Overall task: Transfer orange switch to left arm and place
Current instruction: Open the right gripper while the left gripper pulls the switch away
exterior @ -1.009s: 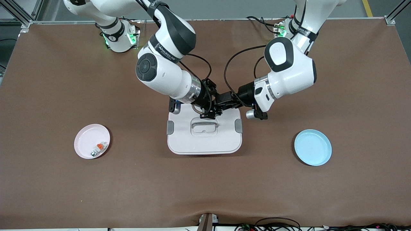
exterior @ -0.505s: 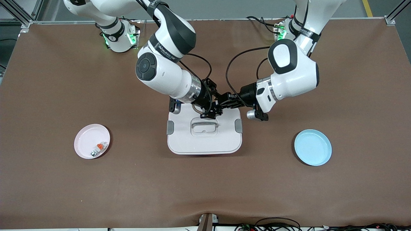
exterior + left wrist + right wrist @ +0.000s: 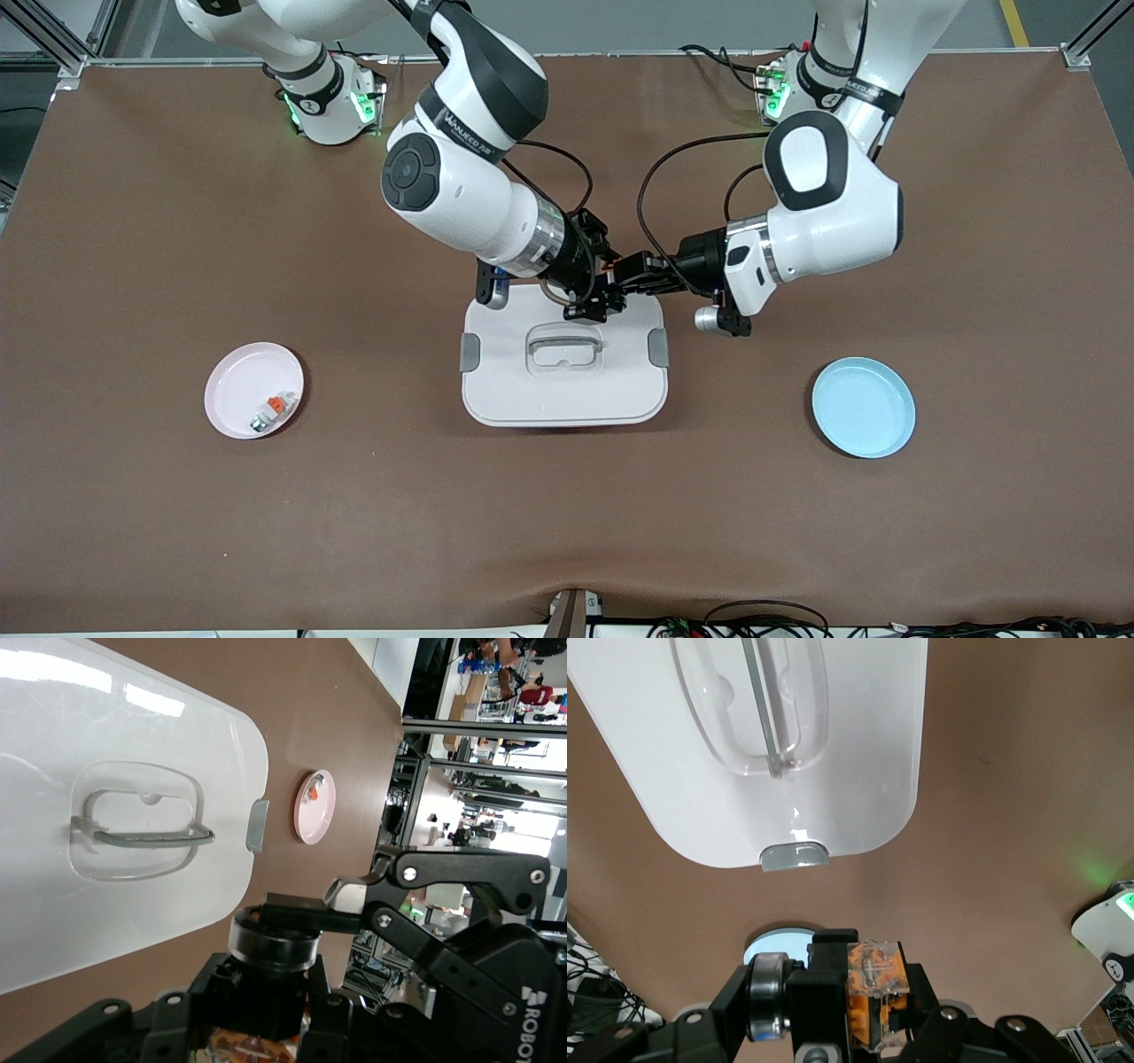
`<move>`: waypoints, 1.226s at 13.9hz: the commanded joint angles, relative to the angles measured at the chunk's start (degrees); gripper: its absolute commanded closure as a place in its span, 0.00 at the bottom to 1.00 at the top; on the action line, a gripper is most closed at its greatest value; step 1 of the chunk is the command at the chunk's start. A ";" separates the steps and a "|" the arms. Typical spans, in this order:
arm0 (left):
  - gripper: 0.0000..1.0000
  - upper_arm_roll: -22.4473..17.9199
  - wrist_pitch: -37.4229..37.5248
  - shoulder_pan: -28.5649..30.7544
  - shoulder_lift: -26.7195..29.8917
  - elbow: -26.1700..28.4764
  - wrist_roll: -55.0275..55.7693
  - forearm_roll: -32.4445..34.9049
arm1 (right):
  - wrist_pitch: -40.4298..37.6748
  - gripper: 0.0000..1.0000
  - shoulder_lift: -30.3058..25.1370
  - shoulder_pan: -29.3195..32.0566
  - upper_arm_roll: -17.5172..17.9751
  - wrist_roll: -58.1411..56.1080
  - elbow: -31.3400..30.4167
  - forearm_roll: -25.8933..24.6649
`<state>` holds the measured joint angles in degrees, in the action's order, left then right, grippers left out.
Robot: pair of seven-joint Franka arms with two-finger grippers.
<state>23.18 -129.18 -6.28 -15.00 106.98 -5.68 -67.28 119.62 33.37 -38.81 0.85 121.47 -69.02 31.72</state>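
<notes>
Over the box, we see left gripper and right gripper both clamped on the orange switch.

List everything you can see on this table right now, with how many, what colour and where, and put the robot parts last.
box: one, white with grey latches and handle, mid-table.
orange switch: one, black and orange, gripped by both grippers above the box.
pink plate: one, toward the right arm's end.
small part: one, white-grey with orange tab, on the pink plate.
blue plate: one, toward the left arm's end.
table: one, brown.
right gripper: one, black, shut on the switch.
left gripper: one, black, shut on the switch.
</notes>
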 commanded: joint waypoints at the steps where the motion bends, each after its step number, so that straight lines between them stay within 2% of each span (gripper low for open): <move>1: 1.00 -0.07 8.31 7.40 4.01 1.48 -1.52 5.72 | -2.11 0.00 0.55 1.19 -1.29 0.09 0.38 -1.48; 6: 1.00 -0.24 15.88 14.08 5.07 0.60 -1.61 14.87 | -2.11 0.00 0.64 1.01 -1.37 -0.78 0.03 -1.83; 9: 1.00 -0.24 21.41 19.79 4.81 -1.07 -1.78 25.31 | -2.37 0.00 0.20 1.63 -1.37 -6.31 0.03 -2.36; 11: 1.00 -0.24 23.01 23.14 4.37 -2.12 -2.13 34.10 | -4.20 0.00 0.12 1.89 -1.37 -11.49 -0.41 -5.24; 13: 1.00 -0.51 22.49 24.20 4.02 -2.48 -2.40 41.05 | -8.07 0.00 -0.24 2.33 -1.46 -17.63 -0.50 -8.42; 15: 1.00 -0.68 21.00 26.04 2.36 -4.14 -2.49 50.53 | -12.81 0.00 -0.76 4.69 -1.46 -25.53 -0.50 -8.69; 17: 1.00 -0.77 15.75 26.58 -0.10 -3.72 -2.49 55.22 | -19.82 0.00 -1.99 7.33 -1.55 -38.17 -0.59 -9.04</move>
<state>22.24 -109.90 19.90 -12.18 104.48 -7.67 -16.02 105.34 33.28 -34.45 -1.32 92.82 -69.21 23.47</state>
